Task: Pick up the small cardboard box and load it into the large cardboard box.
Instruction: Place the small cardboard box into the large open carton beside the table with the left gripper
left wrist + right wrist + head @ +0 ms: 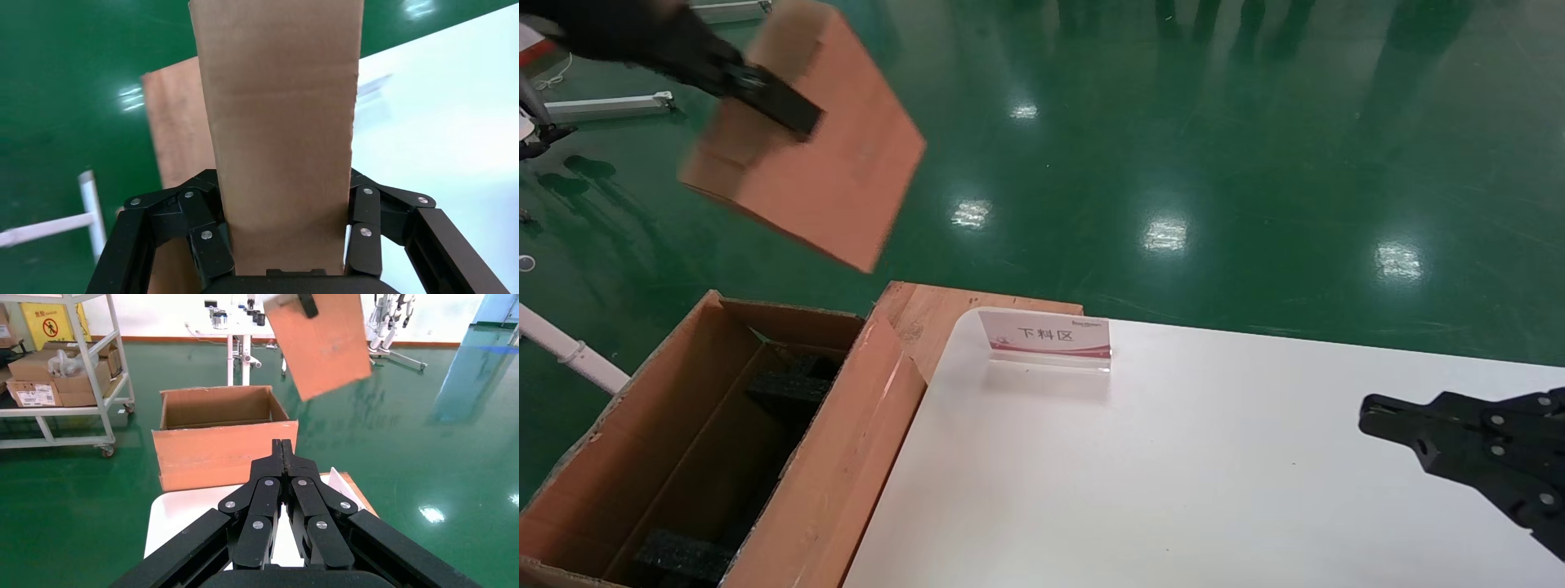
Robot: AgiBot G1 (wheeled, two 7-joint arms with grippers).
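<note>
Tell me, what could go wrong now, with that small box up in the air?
The left gripper holds the small box tilted, off the floor and not yet over the large box. It is pinched near one end only, so it might swing or slip and drop onto the floor. The large box has tall flaps and black foam blocks inside, so the small box could catch on them. The right gripper hovers idle over the table.

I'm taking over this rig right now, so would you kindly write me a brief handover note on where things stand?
Left claw: shut on the small cardboard box, holding it tilted in the air, beyond the large cardboard box.
Right claw: shut, empty, parked over the white table.
Large cardboard box: open, standing beside the table on the robot's left, black foam blocks inside.
Done: pickup.
Left: bring the small box over the opening, lower it in, release.
</note>
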